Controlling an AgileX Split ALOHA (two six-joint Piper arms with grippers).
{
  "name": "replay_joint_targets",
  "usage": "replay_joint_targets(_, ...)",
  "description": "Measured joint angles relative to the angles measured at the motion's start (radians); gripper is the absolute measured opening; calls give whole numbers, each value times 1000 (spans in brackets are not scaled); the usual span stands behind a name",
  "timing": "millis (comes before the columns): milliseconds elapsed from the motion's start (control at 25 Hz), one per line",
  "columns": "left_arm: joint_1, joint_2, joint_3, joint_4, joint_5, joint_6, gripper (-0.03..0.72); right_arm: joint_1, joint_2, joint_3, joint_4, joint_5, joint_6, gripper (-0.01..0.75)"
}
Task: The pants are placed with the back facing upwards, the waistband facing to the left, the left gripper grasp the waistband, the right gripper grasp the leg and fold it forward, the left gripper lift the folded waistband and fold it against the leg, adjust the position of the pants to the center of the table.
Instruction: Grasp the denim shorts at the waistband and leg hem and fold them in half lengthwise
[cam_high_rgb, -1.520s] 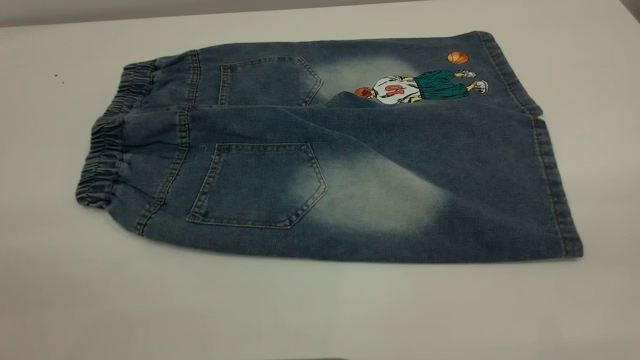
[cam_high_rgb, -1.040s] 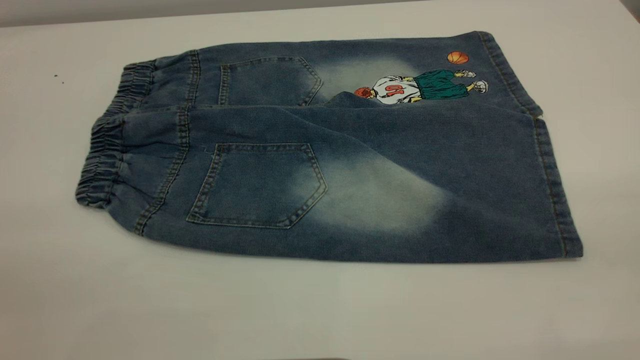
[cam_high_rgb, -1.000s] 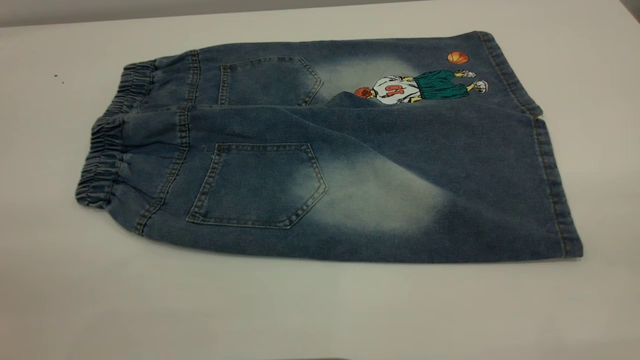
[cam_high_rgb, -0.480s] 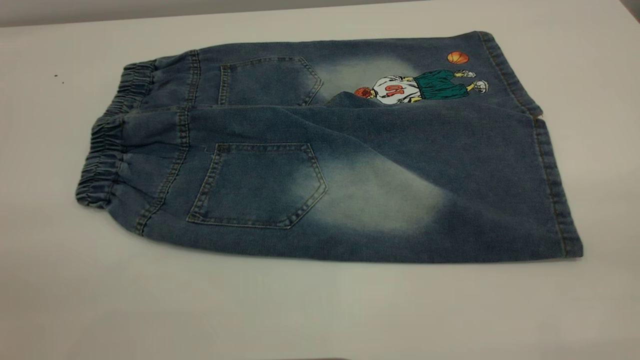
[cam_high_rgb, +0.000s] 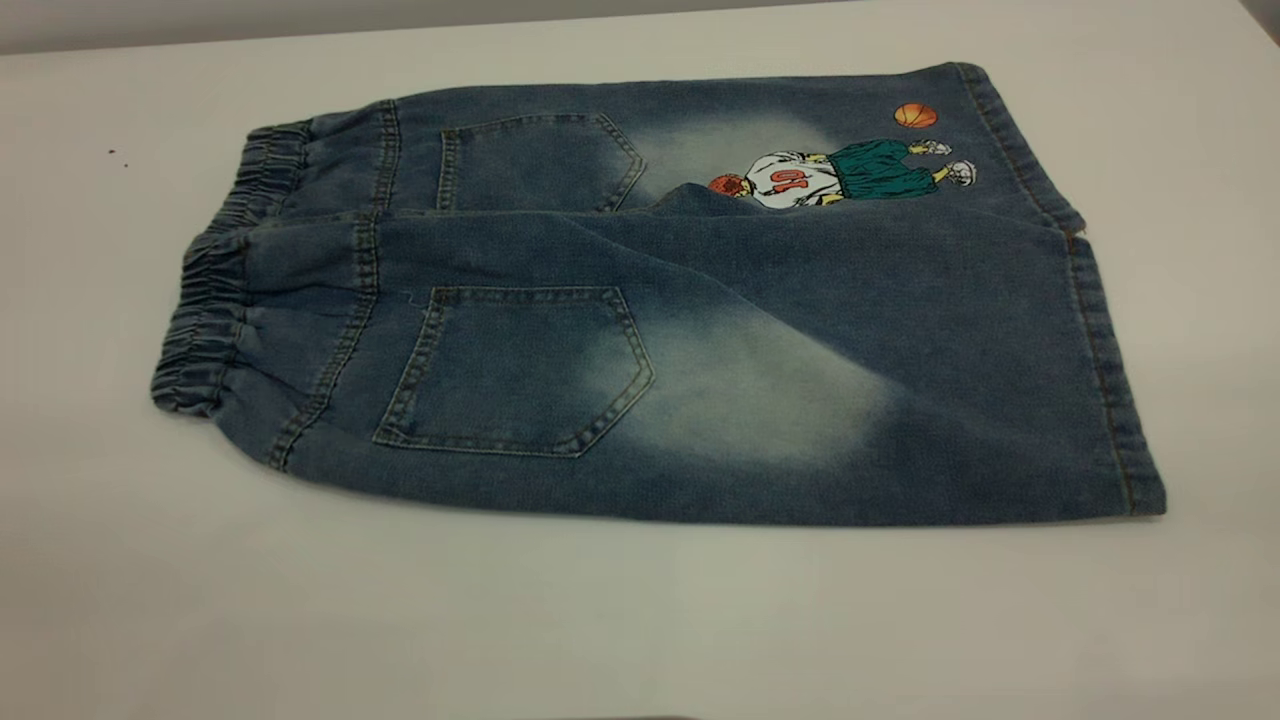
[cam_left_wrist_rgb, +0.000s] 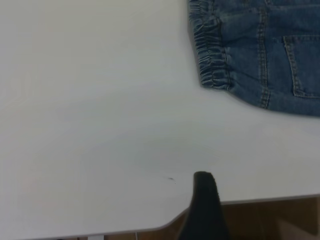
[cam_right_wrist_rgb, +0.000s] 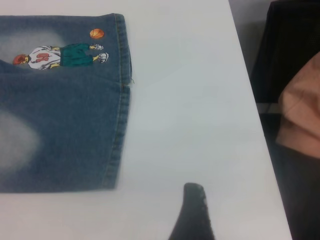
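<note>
Exterior view: the pants lie flat on the table, back side up, both back pockets showing. The waistband is at the left end, gathered and ruffled; the stitched hems are at the right. The leg, plain denim with a pale faded patch, is the nearer one and overlaps the far leg along the middle. The far leg carries the basketball-player print, with an orange ball just beside the hem. No arm or gripper shows in this view. A small dark speck sits on the table near the far left edge.

Left wrist view: one black finger of the left gripper juts in over the table's edge, well apart from the waistband, which lies at the pants' near corner. Only that one finger shows, so the jaw opening cannot be told; it holds nothing visible.

Right wrist view: one dark fingertip of the right gripper sits above bare table, near the leg hem but not touching it. The print is on the farther leg. Again a single finger, so the jaw state cannot be told. Beyond the table edge, dark shapes and an orange-tan piece of cloth.
</note>
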Motion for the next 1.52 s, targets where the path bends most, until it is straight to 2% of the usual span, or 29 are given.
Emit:
replay_joint_targets(760, 0, 0, 0, 7, 0, -3, 510, 0, 0, 0, 0, 0, 15, 496)
replay_joint_targets(1040, 0, 32, -7, 13, -1, -90, 510, 0, 44, -5, 25, 10, 63, 515)
replay_joint_targets(1320, 0, 287, -129, 41, -119, -140, 510, 0, 231, -118, 34, 2, 74, 531)
replay_joint_targets(1520, 0, 570, -198, 41, -250, -247, 510, 0, 405, -207, 34, -88, 75, 531)
